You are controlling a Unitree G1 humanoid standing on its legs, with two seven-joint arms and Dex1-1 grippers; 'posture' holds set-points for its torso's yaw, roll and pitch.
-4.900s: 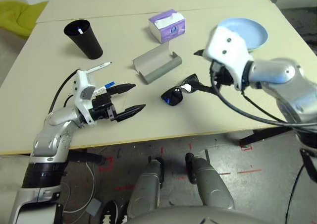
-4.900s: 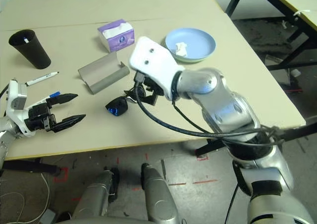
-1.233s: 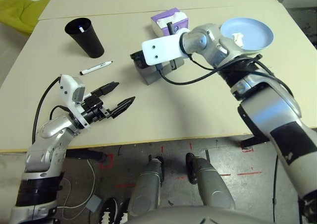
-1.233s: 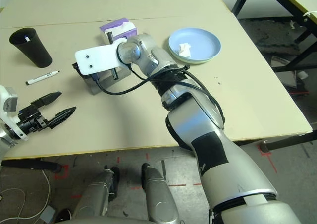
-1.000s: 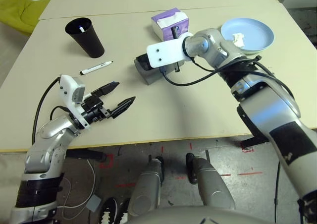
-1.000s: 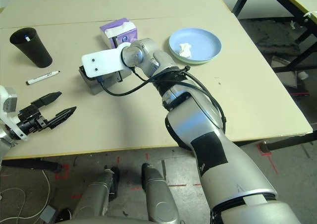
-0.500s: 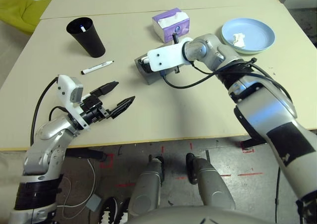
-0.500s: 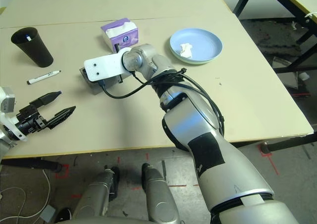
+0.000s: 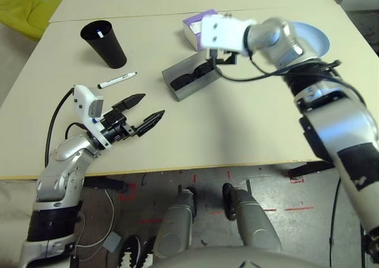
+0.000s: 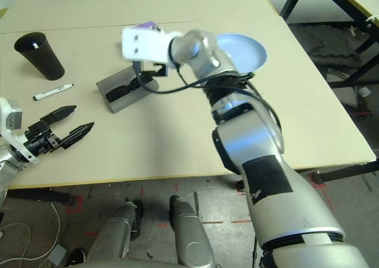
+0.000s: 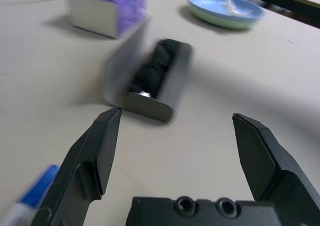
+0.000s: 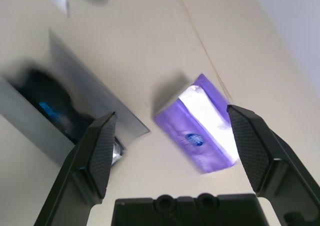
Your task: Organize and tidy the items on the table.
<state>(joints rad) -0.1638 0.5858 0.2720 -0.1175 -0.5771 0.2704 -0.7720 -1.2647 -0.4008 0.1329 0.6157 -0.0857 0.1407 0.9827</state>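
Left end effector: two black fingers spread apart, empty, hovering over the near left part of the pale beige tabletop.
Right end effector: fingers wide apart, holding nothing, raised above the purple tissue box.
Black sunglasses: lying inside the open grey glasses case.
White marker with black cap: flat on the tabletop near the black cup.
Crumpled white tissue: on the blue plate stacked on a green plate.
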